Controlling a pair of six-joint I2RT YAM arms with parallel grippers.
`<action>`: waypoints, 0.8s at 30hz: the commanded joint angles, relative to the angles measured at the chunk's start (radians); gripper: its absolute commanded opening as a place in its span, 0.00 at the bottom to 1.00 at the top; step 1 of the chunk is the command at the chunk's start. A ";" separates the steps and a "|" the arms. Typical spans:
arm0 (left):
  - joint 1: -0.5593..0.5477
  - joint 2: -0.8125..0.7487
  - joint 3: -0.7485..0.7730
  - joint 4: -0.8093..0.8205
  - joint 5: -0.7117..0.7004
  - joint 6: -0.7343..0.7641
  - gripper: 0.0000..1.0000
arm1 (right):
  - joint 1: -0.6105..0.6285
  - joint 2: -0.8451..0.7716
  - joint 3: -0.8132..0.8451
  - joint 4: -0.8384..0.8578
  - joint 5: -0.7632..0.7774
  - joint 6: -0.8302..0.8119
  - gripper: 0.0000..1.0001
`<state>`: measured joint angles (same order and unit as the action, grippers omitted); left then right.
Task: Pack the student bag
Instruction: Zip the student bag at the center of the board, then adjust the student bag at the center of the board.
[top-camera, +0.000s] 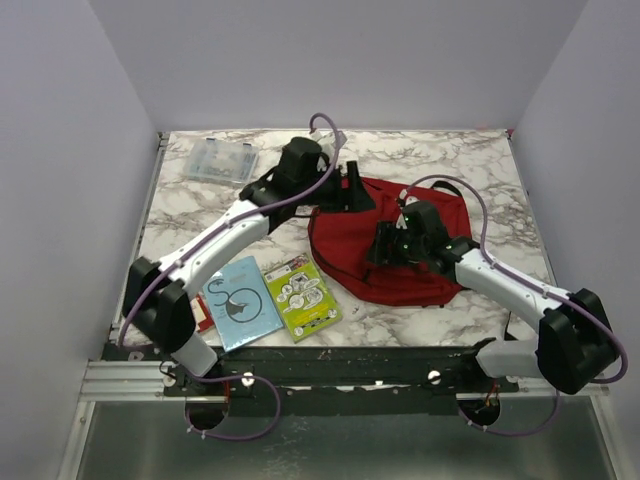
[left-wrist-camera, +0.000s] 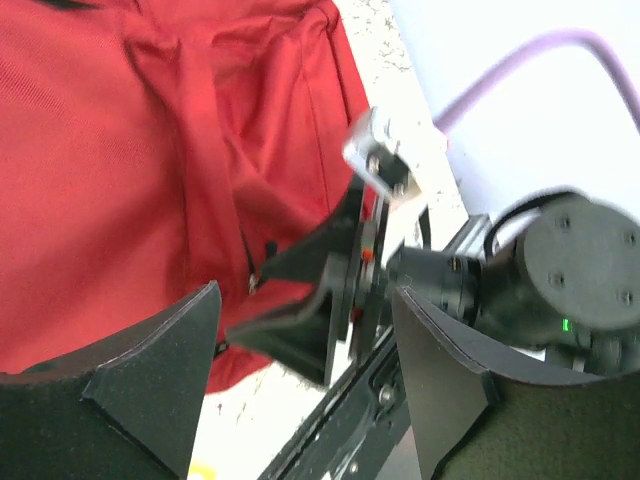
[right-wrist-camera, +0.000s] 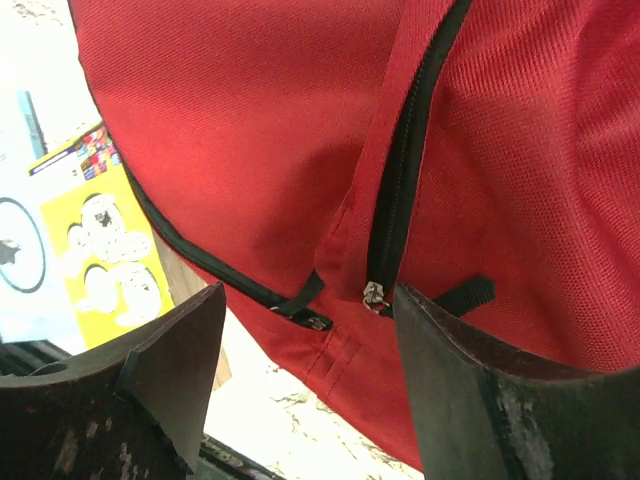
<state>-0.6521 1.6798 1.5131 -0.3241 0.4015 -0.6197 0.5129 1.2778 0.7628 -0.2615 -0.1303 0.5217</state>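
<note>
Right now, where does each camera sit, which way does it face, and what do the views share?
Top: above and behind the arms, looking down at the table; left arm and right arm show.
Left wrist: faces the backpack; open left hand at bottom, right arm beyond.
Right wrist: close on the backpack's zipper, yellow booklet at left; open right hand at bottom.
Shared: both wrist views show the backpack.

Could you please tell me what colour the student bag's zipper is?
Black zipper on the red student bag, clearest in the right wrist view.
</note>
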 joint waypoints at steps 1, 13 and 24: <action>0.020 -0.209 -0.260 0.048 -0.035 -0.003 0.72 | 0.036 0.039 0.048 -0.070 0.226 -0.015 0.74; 0.029 -0.511 -0.612 0.106 -0.080 -0.035 0.80 | 0.051 0.159 0.093 -0.062 0.322 0.010 0.75; 0.105 -0.175 -0.461 0.041 -0.167 -0.175 0.90 | 0.013 0.096 -0.005 -0.084 0.361 0.138 0.80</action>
<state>-0.5671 1.4288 0.9695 -0.2596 0.2729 -0.7147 0.5415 1.4364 0.8131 -0.3344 0.2432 0.5747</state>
